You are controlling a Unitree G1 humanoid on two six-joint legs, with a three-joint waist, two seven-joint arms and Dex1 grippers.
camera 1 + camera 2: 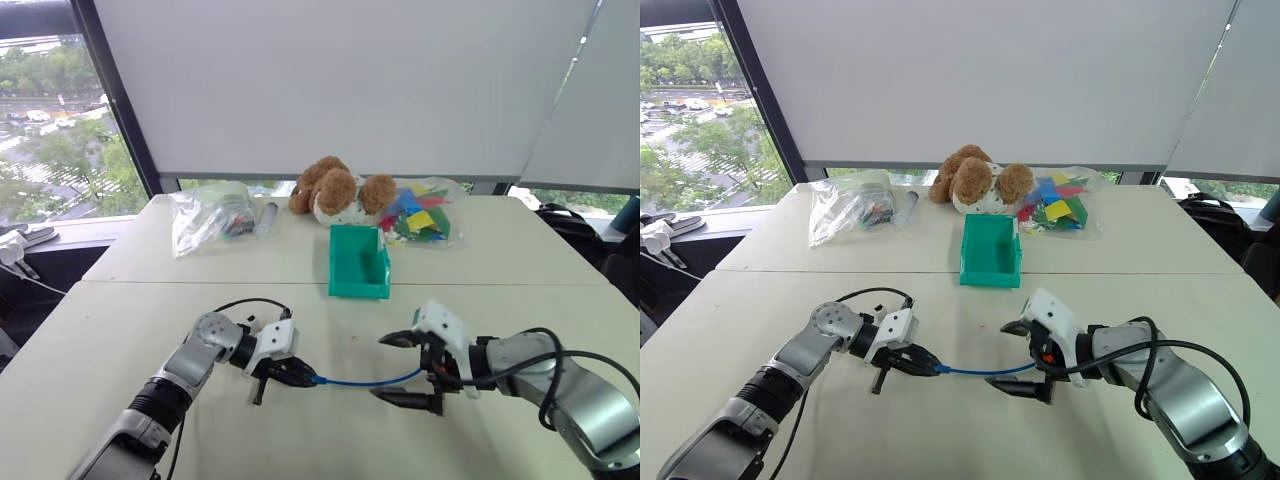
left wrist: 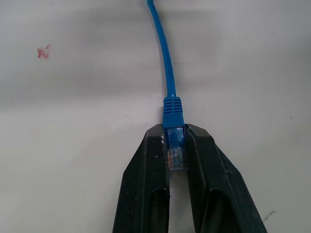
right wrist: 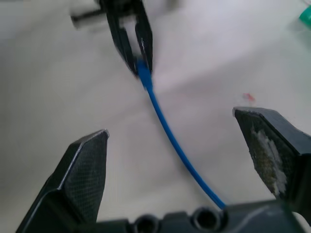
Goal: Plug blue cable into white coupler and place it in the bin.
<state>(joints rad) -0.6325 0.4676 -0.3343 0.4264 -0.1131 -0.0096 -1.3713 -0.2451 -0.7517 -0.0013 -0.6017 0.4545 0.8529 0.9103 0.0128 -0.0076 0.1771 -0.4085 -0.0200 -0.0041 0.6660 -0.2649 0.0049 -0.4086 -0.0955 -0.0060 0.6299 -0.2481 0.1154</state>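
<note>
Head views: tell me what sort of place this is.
Probably an upper-floor office or lab: two pale tables pushed together before big windows with roller blinds, trees and parked cars far below.

Silver-grey metal arms, white housings at the wrists, looping black cables, left tool (image 1: pixel 292 374) and right tool (image 1: pixel 402 368) with black textured fingers

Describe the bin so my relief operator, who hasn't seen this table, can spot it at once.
Start at the brown plush dog lying at the far edge of the table, under the window blind. Directly in front of it, towards the robot, sits the bin. It is the one rigid, open-topped teal-green box there; the neighbours on either side are soft clear plastic bags.
</note>
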